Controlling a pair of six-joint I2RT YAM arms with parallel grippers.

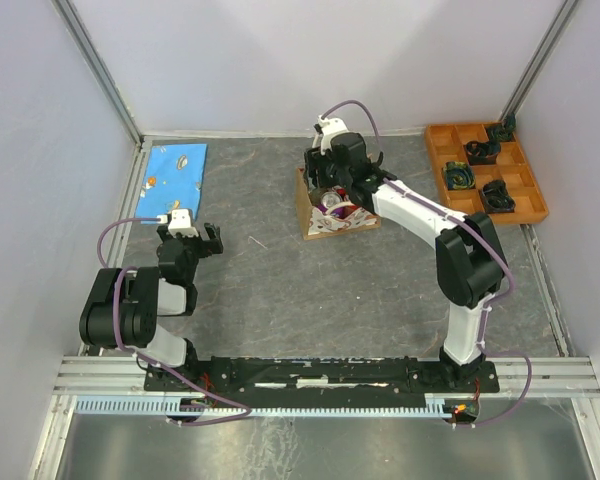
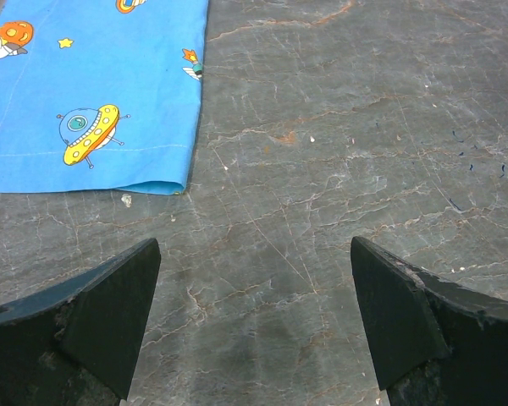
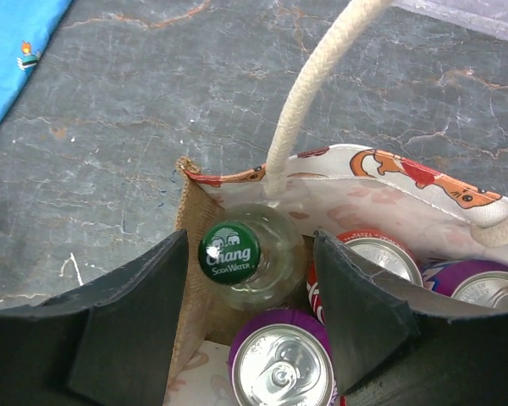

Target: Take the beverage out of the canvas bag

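Grey stone table [image 1: 280, 290] carries a canvas bag [image 1: 317, 222] at back centre. The right wrist view shows inside it: a green-capped bottle [image 3: 237, 254] and cans [image 3: 284, 368]. Right claw [image 3: 250, 245] straddles the bottle, spread, not clamped; left claw [image 2: 254, 245] gapes empty over the table.

Tan canvas tote bag [image 1: 322, 226] sits mid-back on the grey stone counter [image 1: 280, 300], blue printed cloth [image 1: 175, 175] well off to its left, orange compartment tray [image 1: 442, 143] away to its right. Inside the bag, a green-capped glass bottle [image 3: 237, 258] stands in one corner, metal cans [image 3: 284, 368] just beside it.
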